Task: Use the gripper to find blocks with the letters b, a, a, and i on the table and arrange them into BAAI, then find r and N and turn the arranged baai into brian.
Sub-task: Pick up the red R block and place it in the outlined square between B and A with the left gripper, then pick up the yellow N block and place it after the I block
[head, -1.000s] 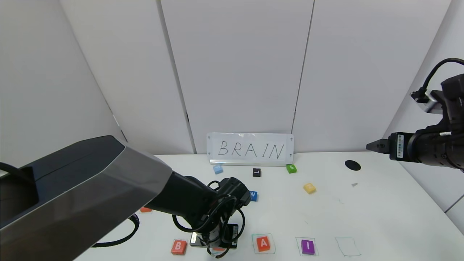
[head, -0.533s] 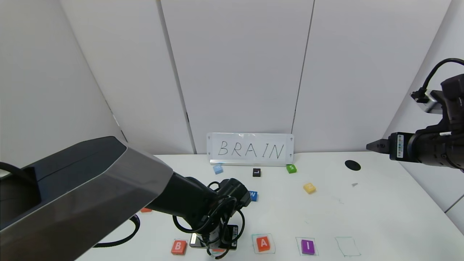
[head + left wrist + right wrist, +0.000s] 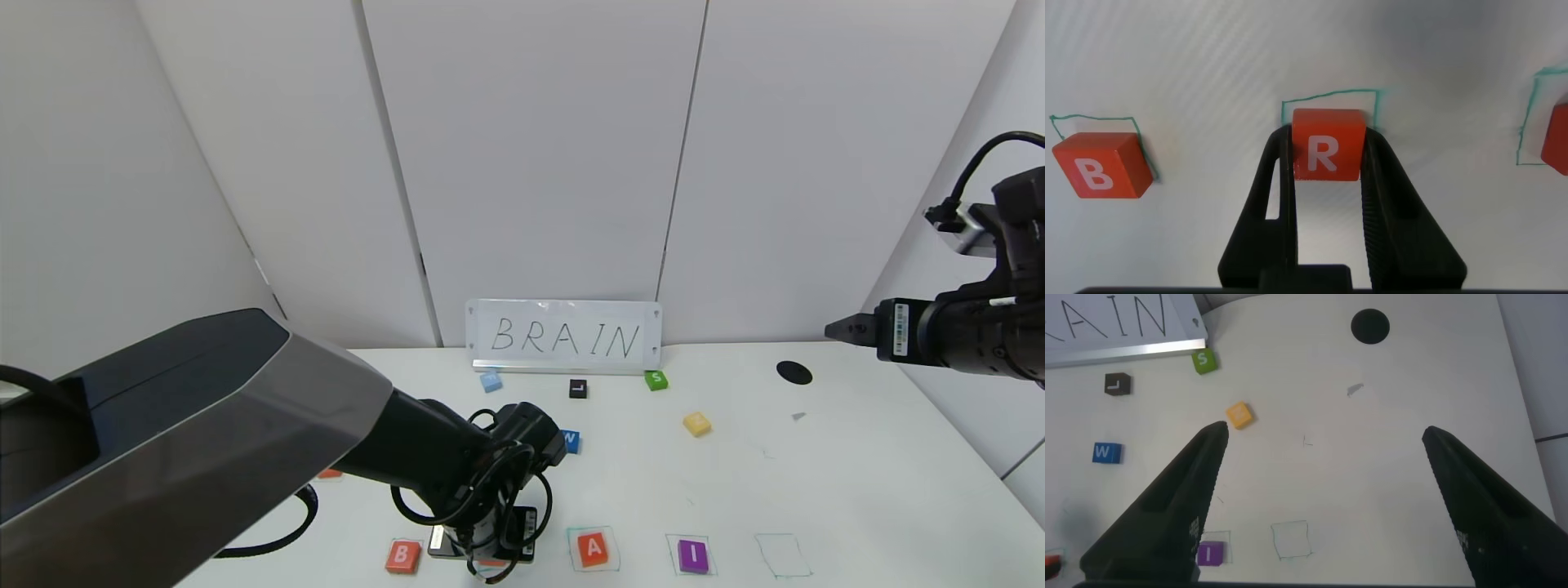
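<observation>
Fingers (image 3: 1372, 184) of my left gripper (image 3: 1327, 167) are clamped on both sides of the R block (image 3: 1327, 144), which sits low over the green-drawn square (image 3: 1329, 95) just at 3 o'clock of the B block (image 3: 1102, 164). Over the last second I see almost no change: the left arm has only crept a touch, and the R remains pinched, so I judge the placing is nearly done and the release has not come yet.

From the head camera, one A block (image 3: 593, 548) and the purple I block (image 3: 693, 554) lie further along the row at 3 o'clock on the table (image 3: 857, 474), with an empty drawn square (image 3: 782, 555) beyond them. The yellow N block (image 3: 696, 423) waits at about 1 o'clock from the A, well apart.

My right gripper (image 3: 1323, 498) hangs parked high on the right with its jaws spread wide, holding nothing.
</observation>
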Tool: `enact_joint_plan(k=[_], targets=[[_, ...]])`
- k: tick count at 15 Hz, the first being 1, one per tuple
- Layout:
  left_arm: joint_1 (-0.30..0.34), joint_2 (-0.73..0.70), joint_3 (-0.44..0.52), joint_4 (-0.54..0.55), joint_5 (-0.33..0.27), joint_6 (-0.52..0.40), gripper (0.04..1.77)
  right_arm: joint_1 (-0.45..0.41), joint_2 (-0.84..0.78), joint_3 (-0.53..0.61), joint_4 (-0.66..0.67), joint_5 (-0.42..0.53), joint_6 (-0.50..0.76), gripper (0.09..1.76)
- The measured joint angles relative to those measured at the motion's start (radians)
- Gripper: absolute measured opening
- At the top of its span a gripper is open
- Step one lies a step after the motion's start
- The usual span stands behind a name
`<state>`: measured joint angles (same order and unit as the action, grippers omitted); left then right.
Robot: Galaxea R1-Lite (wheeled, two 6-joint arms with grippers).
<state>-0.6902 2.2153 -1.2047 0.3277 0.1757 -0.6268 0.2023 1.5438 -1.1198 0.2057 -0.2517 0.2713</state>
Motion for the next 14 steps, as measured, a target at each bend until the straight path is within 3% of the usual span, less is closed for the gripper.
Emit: enact_joint_plan(k=[3,7,14], targets=[[0.0,0.001,0.0,0.0,0.002,0.0,0.53,0.0,0.0,0.0,0.0,0.0,0.001,1.71],[-0.004,0.004,0.0,0.0,0.005,-0.001,1.0,-0.001,0.0,0.0,0.0,0.0,0.0,1.71],[-0.006,-0.006,0.003,0.002,0.015,-0.001,1.4,-0.005,0.0,-0.001,0.0,0.001,0.0,1.71]])
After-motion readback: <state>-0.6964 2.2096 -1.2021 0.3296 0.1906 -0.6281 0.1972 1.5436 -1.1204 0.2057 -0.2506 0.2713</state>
